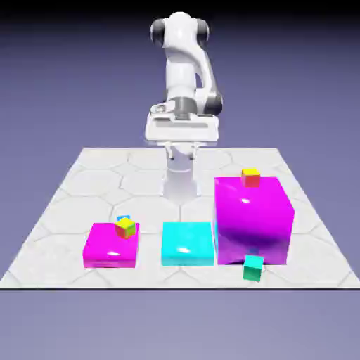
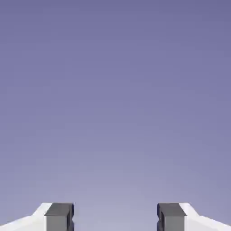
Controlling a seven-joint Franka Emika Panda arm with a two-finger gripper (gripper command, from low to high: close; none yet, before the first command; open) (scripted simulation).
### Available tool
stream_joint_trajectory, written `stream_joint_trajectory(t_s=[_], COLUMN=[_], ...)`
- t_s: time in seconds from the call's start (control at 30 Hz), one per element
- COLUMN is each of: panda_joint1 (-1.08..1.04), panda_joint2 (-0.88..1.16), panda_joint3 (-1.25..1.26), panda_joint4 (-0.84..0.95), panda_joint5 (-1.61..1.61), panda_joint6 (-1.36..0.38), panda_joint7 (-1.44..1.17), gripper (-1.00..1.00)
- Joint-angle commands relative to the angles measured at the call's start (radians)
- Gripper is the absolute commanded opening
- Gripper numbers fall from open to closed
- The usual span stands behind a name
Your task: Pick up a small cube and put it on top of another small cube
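Observation:
The small teal-green cube [image 1: 253, 267] lies on the table by the front edge, just in front of the tall magenta block [image 1: 253, 221]. Another small cube [image 1: 250, 177], yellow on top with red-orange sides, rests on that block's top near its back edge. My gripper [image 1: 181, 140] hangs high at the far side of the table, well away from both cubes. In the hand view the gripper [image 2: 115, 216] is open: the grey fingertips [image 2: 58, 216] stand wide apart with only the plain backdrop between them. Neither cube shows in the hand view.
A flat magenta block [image 1: 111, 245] at the exterior view's left carries a tiny yellow-green cube [image 1: 125, 226]. A flat cyan block [image 1: 188, 243] sits between the two magenta blocks. The tiled table [image 1: 84, 183] ends just in front of the teal cube.

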Motion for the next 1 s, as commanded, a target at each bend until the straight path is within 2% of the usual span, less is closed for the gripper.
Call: stream_joint_trajectory(t_s=[0.0,0.97], panda_joint1=[-0.009,-0.282], panda_joint2=[0.036,1.087], panda_joint3=[0.020,0.585], panda_joint4=[0.027,0.822], panda_joint5=[-0.005,-0.161], panda_joint6=[-0.029,-0.872], panda_joint7=[0.021,0.630], gripper=[0.00,0.00])
